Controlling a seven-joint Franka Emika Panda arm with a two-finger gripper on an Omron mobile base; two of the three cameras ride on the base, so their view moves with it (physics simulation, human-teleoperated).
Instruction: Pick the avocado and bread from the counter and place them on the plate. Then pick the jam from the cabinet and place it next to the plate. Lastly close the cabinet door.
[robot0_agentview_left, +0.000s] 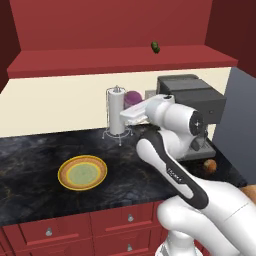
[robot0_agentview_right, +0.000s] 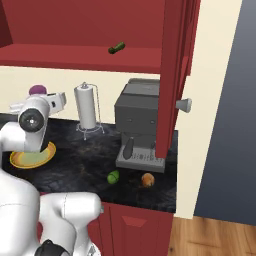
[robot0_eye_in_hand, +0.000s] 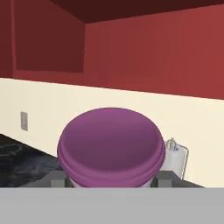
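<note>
From the left base view, the round plate with yellow-orange rim and pale green centre (robot0_agentview_left: 82, 173) lies bare on the black marble-look surface (robot0_agentview_left: 35, 150), and the small brown-orange bread roll (robot0_agentview_left: 210, 165) sits far off by the grey coffee machine (robot0_agentview_left: 192, 100) — so that first step looks undone. From the right base view, the bright green avocado (robot0_agentview_right: 113, 176) rests near the bread, well apart from the plate, and the dark red cabinet door (robot0_agentview_right: 172, 75) hangs open. In the hand view, the tool (robot0_eye_in_hand: 111, 179) clamps the purple-topped jam jar (robot0_eye_in_hand: 111, 146) — carried in the air, not yet set down.

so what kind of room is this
A simulated kitchen, most likely: a black marble-look counter under a red cabinet, with a coffee machine, a paper-towel roll and a plate on it.
</note>
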